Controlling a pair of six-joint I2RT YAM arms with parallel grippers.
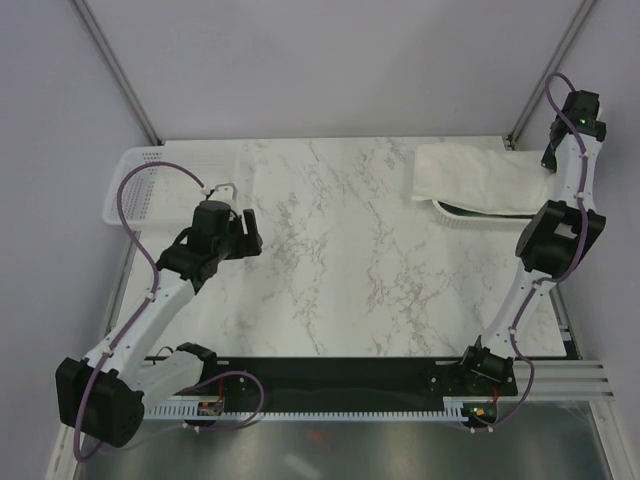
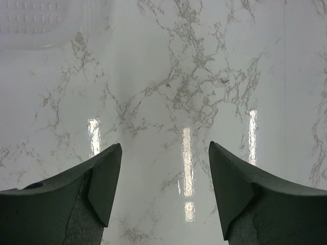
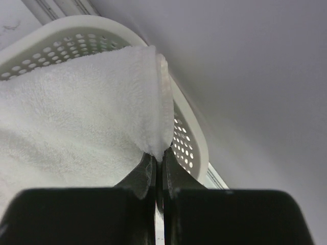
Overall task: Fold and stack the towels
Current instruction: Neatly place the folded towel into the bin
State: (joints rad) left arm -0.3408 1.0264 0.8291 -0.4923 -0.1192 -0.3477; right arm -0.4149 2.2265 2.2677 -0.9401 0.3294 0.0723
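**Right gripper clamped on white towel at right basket; left gripper open over table**

**Top view.** The marble table [image 1: 330,250] fills the centre of the view. The cream-white towel [image 1: 470,175] lies at 2 o'clock on the table, draped across the right basket [image 1: 450,211], and most of the basket's front rim shows below the cloth. A dark strip is visible under the towel's near edge, but it cannot be identified. The right gripper [image 1: 549,158] meets the towel's 3 o'clock end. The left basket [image 1: 135,185] stands at 10 o'clock. The left gripper [image 1: 248,232] hangs over bare marble at 9 o'clock, just beside the left basket and well apart from the towel.

**Left wrist view.** The left gripper [image 2: 163,153] has its jaws wide apart, with only the marble table [image 2: 168,76] between them. The left basket [image 2: 36,23] appears blurred at 11 o'clock.

**Right wrist view.** The right gripper [image 3: 157,163] has its jaws pressed together on a pinched edge of the towel [image 3: 76,127]. The cloth spreads from the grip toward 10 o'clock and rests on the right basket [image 3: 189,135], whose perforated wall curves from 11 o'clock round to 4 o'clock.
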